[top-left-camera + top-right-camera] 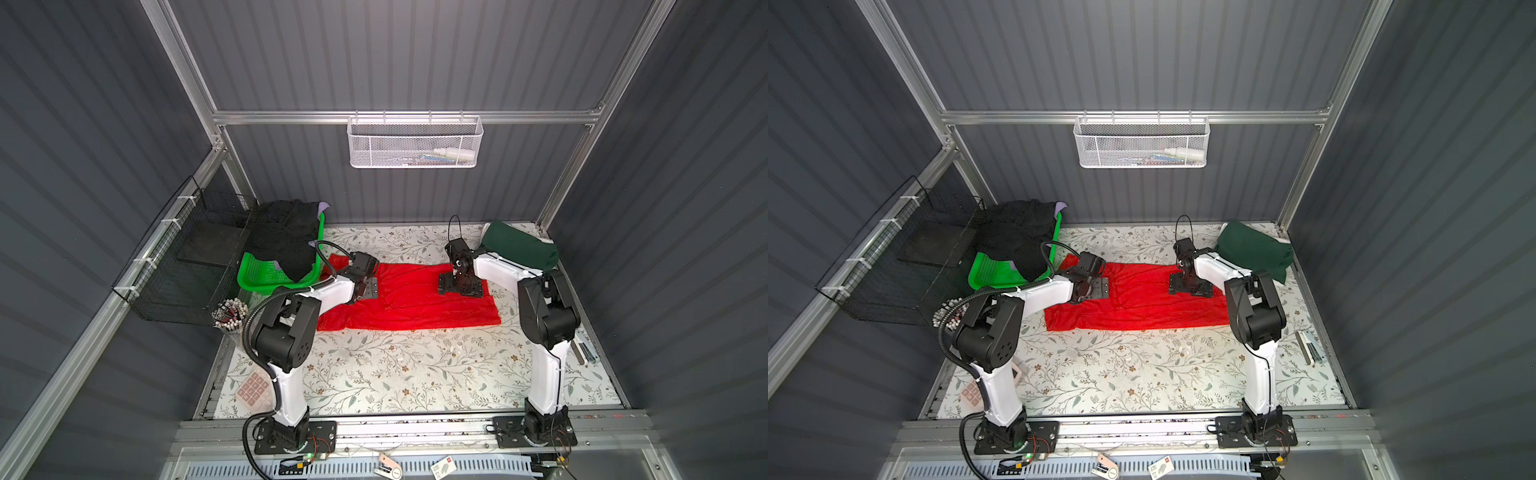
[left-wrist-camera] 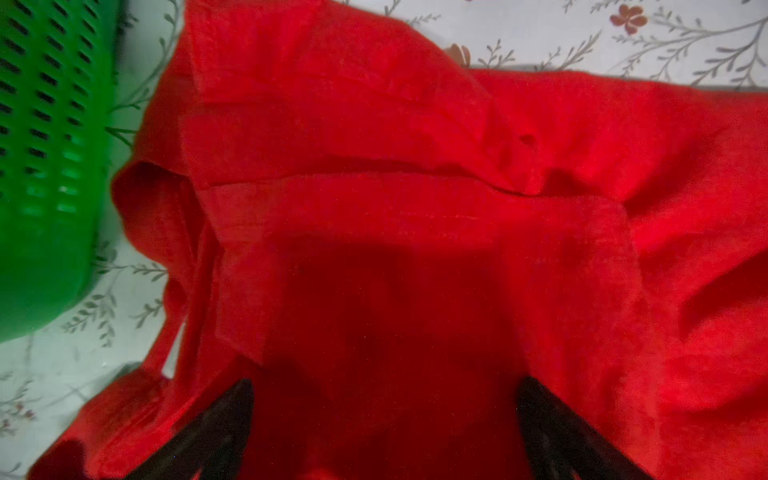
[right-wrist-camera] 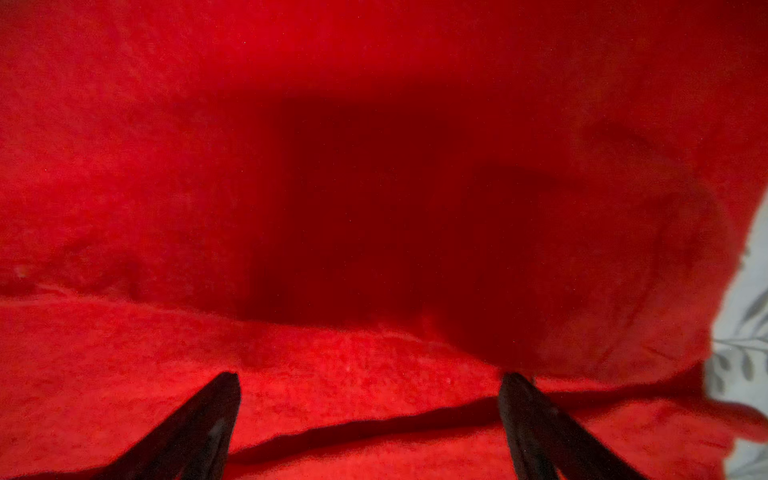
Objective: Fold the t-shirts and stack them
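A bright red t-shirt [image 1: 415,301] [image 1: 1142,305] lies on the floral table as a wide band folded lengthwise. My left gripper [image 1: 368,287] [image 2: 386,382] hovers over its left end, open, with only red cloth [image 2: 374,208] below the spread fingers. My right gripper [image 1: 461,286] [image 3: 370,376] stands open over the right part, above a fold edge of the red cloth [image 3: 374,428]. A folded dark green t-shirt [image 1: 519,247] [image 1: 1252,249] rests at the back right. A black t-shirt [image 1: 286,241] drapes over the green basket [image 1: 262,276], and lavender cloth [image 1: 322,206] peeks out behind it.
A black wire basket [image 1: 187,257] hangs on the left rail. A cup of pens [image 1: 230,316] and a calculator [image 1: 253,388] sit near the left arm's base. A white mesh basket [image 1: 415,143] hangs on the rear bar. Small tools [image 1: 584,351] lie by the right edge.
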Robot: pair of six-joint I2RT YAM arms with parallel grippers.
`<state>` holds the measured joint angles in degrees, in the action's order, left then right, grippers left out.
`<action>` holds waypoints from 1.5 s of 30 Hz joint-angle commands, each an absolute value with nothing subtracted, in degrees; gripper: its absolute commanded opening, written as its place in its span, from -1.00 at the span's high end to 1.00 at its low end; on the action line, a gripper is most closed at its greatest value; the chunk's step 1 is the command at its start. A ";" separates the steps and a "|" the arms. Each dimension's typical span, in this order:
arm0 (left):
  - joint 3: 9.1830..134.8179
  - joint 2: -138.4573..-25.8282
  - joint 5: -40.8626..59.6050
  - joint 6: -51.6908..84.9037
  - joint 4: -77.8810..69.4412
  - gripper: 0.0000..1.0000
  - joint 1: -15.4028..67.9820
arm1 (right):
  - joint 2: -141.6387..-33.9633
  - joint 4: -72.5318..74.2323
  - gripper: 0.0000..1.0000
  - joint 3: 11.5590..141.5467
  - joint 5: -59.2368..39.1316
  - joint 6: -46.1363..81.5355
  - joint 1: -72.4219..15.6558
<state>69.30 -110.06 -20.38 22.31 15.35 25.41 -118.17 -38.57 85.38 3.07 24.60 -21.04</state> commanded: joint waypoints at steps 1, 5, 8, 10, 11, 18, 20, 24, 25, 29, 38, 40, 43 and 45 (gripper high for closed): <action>69.31 -111.72 -16.94 23.21 13.12 -0.99 23.75 | -117.20 -39.23 -0.98 83.39 1.03 25.03 -20.86; 73.43 -115.30 -16.85 23.05 15.06 -0.99 23.54 | -117.18 -39.05 -0.98 81.14 -1.44 24.94 -20.96; 75.09 -117.51 -16.11 23.19 13.75 -0.99 23.73 | -116.01 -38.68 -0.99 79.00 -1.78 25.05 -21.38; 77.51 -119.40 -15.11 22.92 14.21 -0.99 24.05 | -115.04 -38.59 -0.98 77.31 -1.02 24.98 -21.87; 78.56 -120.28 -15.02 22.54 14.42 -0.99 24.37 | -114.71 -38.31 -0.99 76.54 -0.86 24.98 -22.07; 92.49 -129.89 -13.57 17.77 19.20 -1.00 25.36 | -113.08 -37.57 -0.98 71.12 -1.30 26.08 -24.42; 95.91 -131.94 -12.43 17.32 20.54 -0.99 25.53 | -112.57 -37.39 -0.97 69.94 -2.20 26.48 -25.12; 98.06 -133.57 -8.38 15.43 18.78 -0.99 26.58 | -111.21 -37.18 -0.94 67.87 -3.92 27.40 -28.32; 98.40 -133.95 -7.61 14.56 18.35 -0.99 26.96 | -110.95 -37.27 -0.94 67.56 -4.33 27.50 -29.41; 101.55 -136.20 -4.29 12.92 18.80 -0.99 27.69 | -110.76 -37.25 -0.90 66.96 -7.54 26.75 -33.13; 104.41 -138.62 8.18 8.44 12.93 -0.98 30.71 | -111.43 -37.50 -0.87 66.62 -8.88 23.18 -38.05; 105.73 -139.75 11.84 8.00 12.46 -0.98 31.19 | -110.57 -36.42 -0.87 65.96 -8.42 23.12 -38.98; 106.05 -140.77 17.04 8.68 10.74 -0.97 31.33 | -109.78 -34.45 -0.87 64.89 -8.36 22.63 -39.63; 105.82 -140.97 18.45 8.62 9.88 -0.96 31.68 | -110.19 -33.74 -0.86 64.62 -8.81 22.32 -39.81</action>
<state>106.13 -137.82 10.13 9.15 7.55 30.89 -106.87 -33.47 67.83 -2.44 22.74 -38.79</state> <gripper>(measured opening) 0.981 0.933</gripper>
